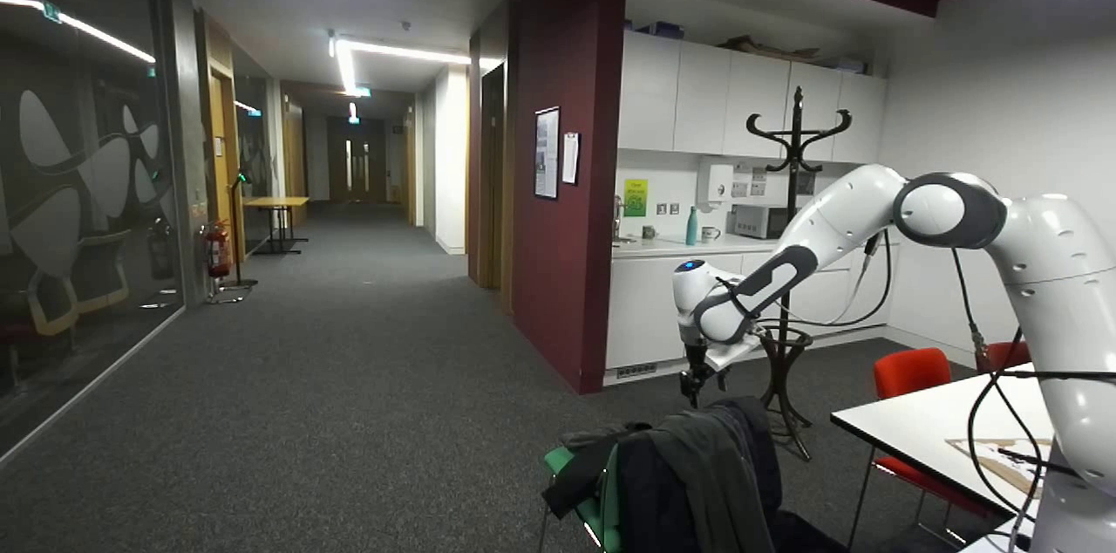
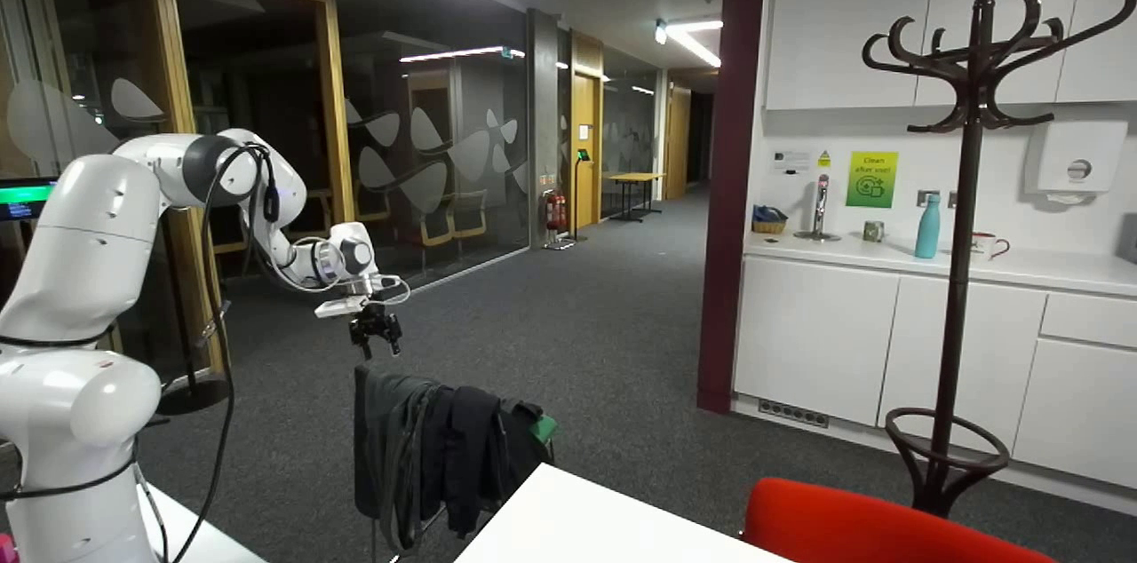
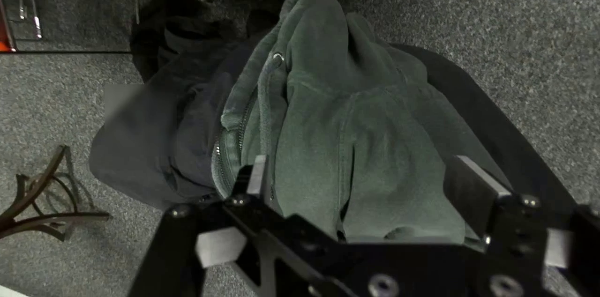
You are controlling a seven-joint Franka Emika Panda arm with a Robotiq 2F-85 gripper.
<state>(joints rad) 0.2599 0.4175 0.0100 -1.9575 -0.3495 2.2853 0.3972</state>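
Wrist view: your fingers (image 3: 468, 196) stand wide apart, holding nothing. Left of them lies a dark jacket (image 3: 159, 147); a drawstring (image 3: 264, 105) runs toward the leftmost, so lowering could snag it; below and between them drapes the grey-green hoodie (image 3: 323, 147). Lower than them, the green seat (image 1: 560, 457) shows only in both exterior views.
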